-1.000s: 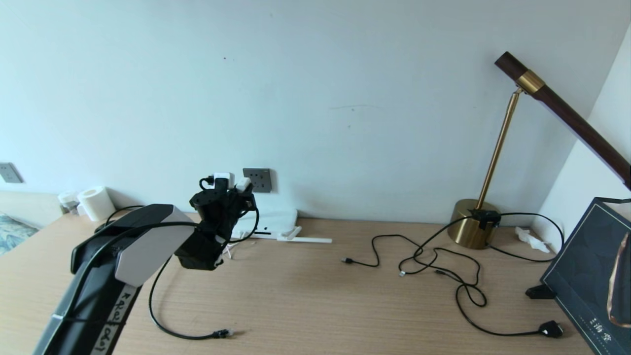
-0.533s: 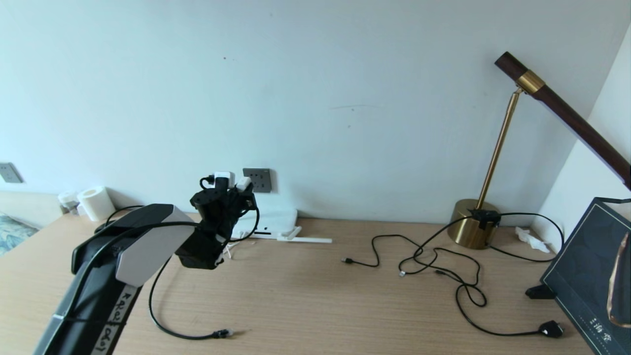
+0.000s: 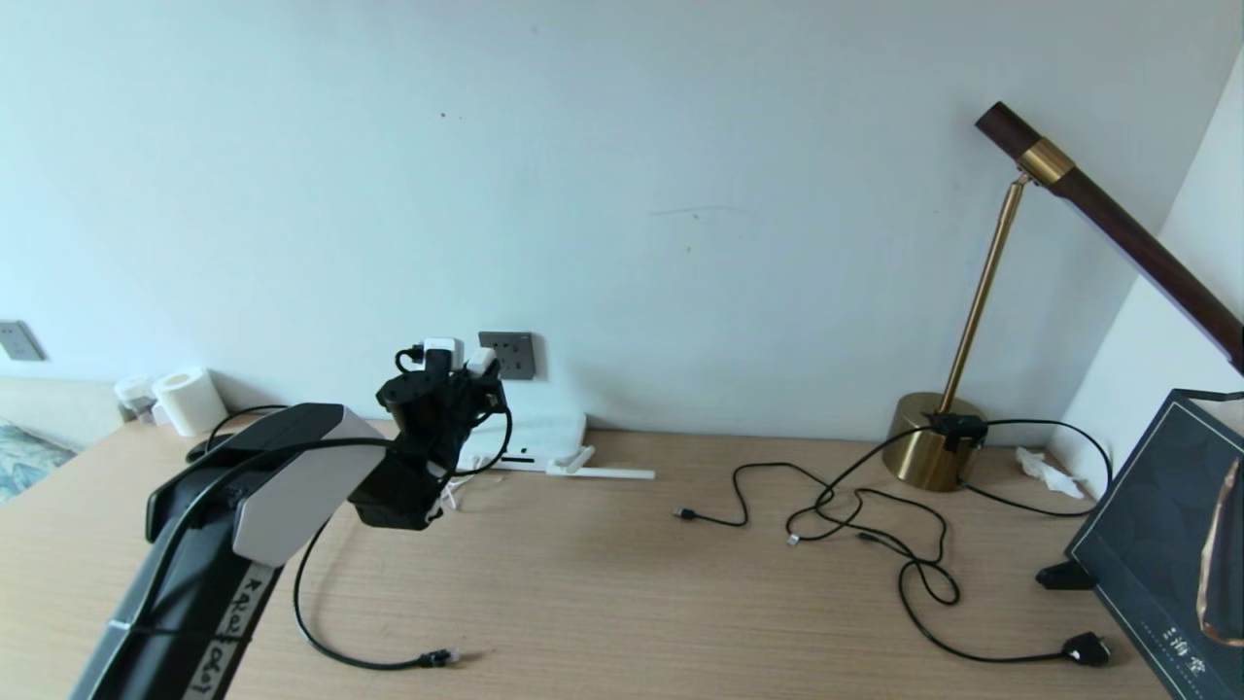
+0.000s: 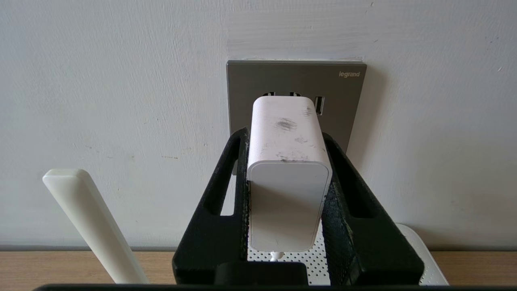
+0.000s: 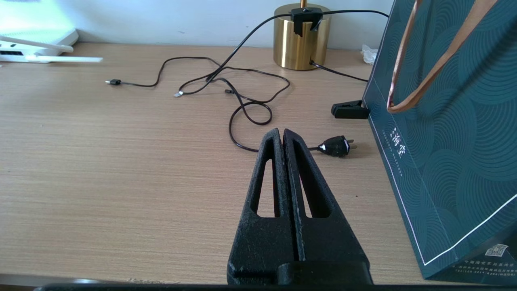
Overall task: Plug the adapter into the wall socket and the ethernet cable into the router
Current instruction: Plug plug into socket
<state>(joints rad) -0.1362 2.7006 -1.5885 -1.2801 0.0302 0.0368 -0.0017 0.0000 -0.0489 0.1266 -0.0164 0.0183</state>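
Adapter (image 4: 287,173): I have it clamped between both jaws of my left gripper (image 4: 282,145), centre of the left wrist frame; its long axis runs from the camera toward the wall, front end pointing at the wall socket (image 4: 347,101) and just at its face. I cannot tell whether the prongs are in.
Cord: leaves the adapter's near end, low in the frame.
Router (image 3: 539,433): lies flat against the wall under the socket, left of centre in the head frame, one antenna (image 3: 603,473) lying along the desk (image 3: 622,583).
Ethernet cable (image 3: 330,632): loops on the desk at lower left, connector tip pointing right.
Right gripper (image 5: 282,135): my idle one, fingers pressed together on nothing, lower centre of its own frame above the desk.
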